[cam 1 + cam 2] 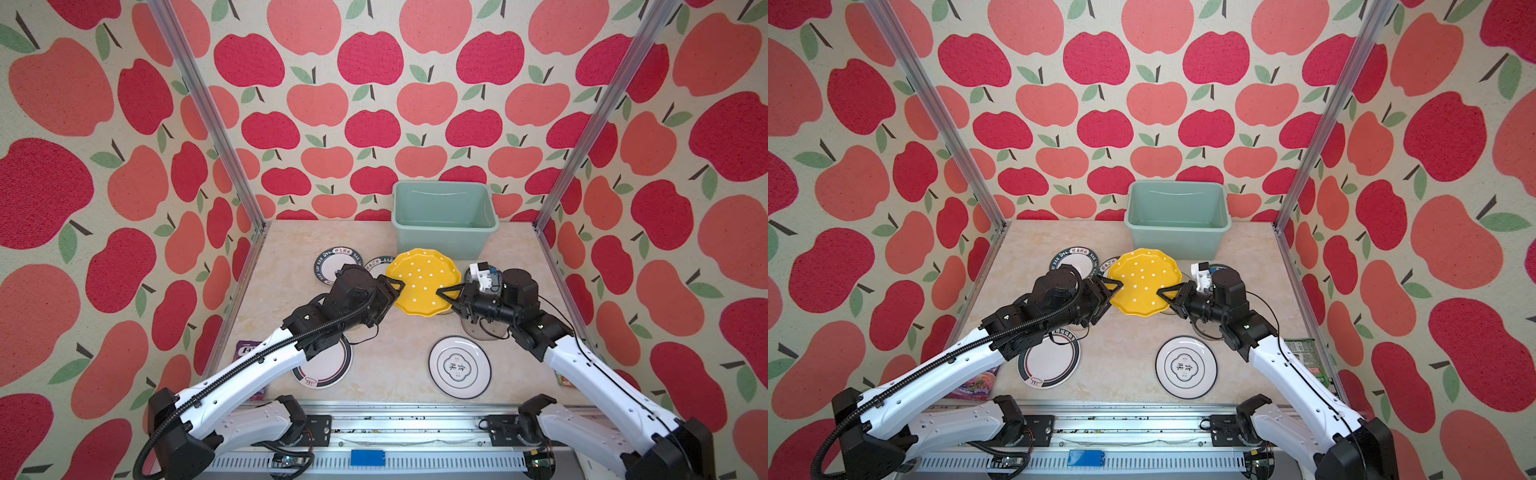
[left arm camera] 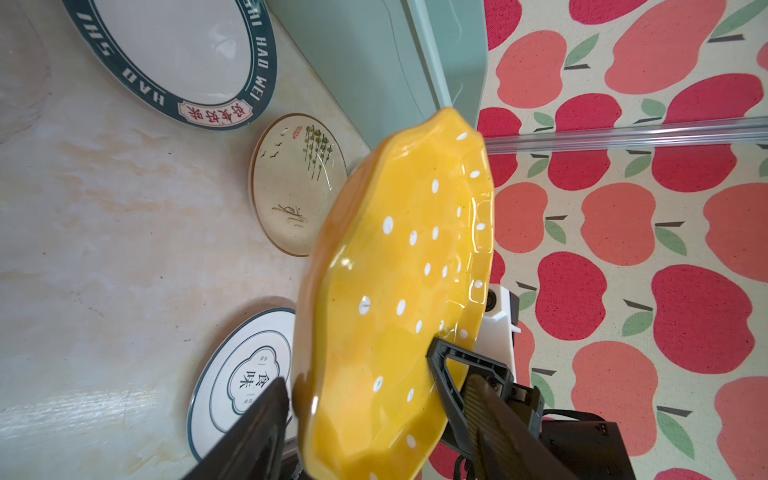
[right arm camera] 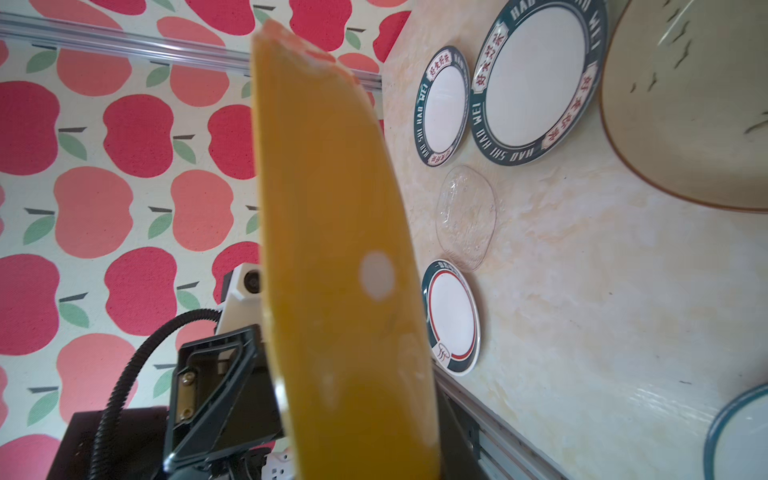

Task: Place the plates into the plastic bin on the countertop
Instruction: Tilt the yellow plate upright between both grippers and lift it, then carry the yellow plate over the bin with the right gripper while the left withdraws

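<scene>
Right gripper (image 1: 445,300): clamped on one yellow plate (image 1: 419,278), held tilted above the countertop (image 1: 395,353), just before the one bin (image 1: 436,243).
Left gripper (image 1: 395,296): spread wide about the opposite rim.
Dark-rimmed plates (image 3: 442,106) (image 3: 536,79) (image 3: 453,318): three, lay flat.
Emblem plate (image 1: 459,366): one.
Cream plate (image 2: 297,183): one.
Clear plates (image 3: 465,216): two.

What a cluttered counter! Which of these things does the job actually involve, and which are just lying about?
Part of the job: mint bin; yellow dotted plate; lettered-rim plate; half-hidden lettered plate; red-striped plate; emblem plate; cream plate; two clear glass plates.
Just lying about: purple packet; green packet.
</scene>
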Robot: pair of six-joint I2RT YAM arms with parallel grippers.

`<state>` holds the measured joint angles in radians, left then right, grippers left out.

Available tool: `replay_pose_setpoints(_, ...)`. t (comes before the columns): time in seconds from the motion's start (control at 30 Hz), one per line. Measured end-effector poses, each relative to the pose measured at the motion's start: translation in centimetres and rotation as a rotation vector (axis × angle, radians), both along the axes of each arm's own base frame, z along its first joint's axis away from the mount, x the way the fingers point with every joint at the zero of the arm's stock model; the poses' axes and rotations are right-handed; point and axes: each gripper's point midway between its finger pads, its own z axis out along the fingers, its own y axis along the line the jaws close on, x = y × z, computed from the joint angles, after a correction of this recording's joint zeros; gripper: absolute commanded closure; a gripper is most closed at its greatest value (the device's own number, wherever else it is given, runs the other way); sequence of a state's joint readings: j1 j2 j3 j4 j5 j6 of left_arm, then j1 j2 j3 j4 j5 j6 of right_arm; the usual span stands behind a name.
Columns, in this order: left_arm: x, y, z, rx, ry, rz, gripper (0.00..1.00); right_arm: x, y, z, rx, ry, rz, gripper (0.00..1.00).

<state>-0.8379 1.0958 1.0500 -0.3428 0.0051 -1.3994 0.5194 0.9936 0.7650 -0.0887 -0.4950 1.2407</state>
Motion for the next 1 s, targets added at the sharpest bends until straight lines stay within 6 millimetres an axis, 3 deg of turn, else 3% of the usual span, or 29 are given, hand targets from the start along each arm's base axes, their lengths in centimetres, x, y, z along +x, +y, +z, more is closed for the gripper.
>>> replay_pose_setpoints(0.2,1.4,2.5,4.4,0.056,-0.149,0.075,0.18,3.2,-3.0,-1.0,-0.164,0.054,-0.105,1.0)
replay_pose_setpoints(0.3,1.8,4.7,6.0,0.101,-0.222,0.116,0.16,5.5,-3.8,-0.3,-0.208,0.066,-0.132,1.0)
replay_pose_setpoints(0.43,3.6,8.1,7.1,0.167,-0.275,0.175,0.16,10.0,-4.1,2.2,-0.243,0.041,-0.149,1.0)
replay_pose_setpoints(0.57,5.8,10.9,6.3,0.25,-0.264,0.207,0.16,16.0,-3.9,5.6,-0.262,-0.039,-0.154,1.0)
replay_pose_setpoints(0.73,7.6,11.8,4.0,0.332,-0.227,0.171,0.16,22.4,-3.2,7.2,-0.273,-0.119,-0.135,1.0)
replay_pose_setpoints(0.83,8.6,11.7,2.4,0.362,-0.196,0.137,0.16,25.6,-2.9,6.4,-0.276,-0.128,-0.122,1.0)
replay_pose_setpoints(1.0,9.7,11.4,0.0,0.388,-0.147,0.083,0.16,30.2,-2.6,3.3,-0.282,-0.101,-0.106,1.0)
